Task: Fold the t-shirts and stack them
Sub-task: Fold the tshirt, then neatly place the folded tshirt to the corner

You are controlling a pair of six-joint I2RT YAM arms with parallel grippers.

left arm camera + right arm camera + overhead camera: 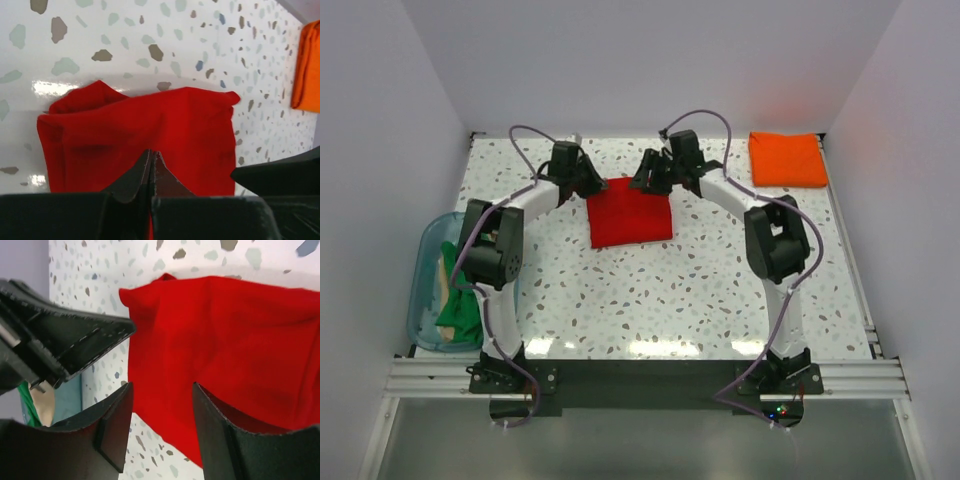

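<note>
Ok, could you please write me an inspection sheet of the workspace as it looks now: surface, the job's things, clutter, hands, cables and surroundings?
Surface: speckled white table, glossy, with light reflections near the front.
Job's things: red t-shirt folded, at centre back; orange t-shirt folded, in the far right corner; green and tan shirts bunched in the tub.
Clutter: clear bluish tub at the left edge.
Hands: left hand shut, over the red t-shirt's edge; right hand open, jaws apart above the same shirt.
Cables: purple cables loop above both arms.
Surroundings: plain white walls; metal rail at the near edge.
</note>
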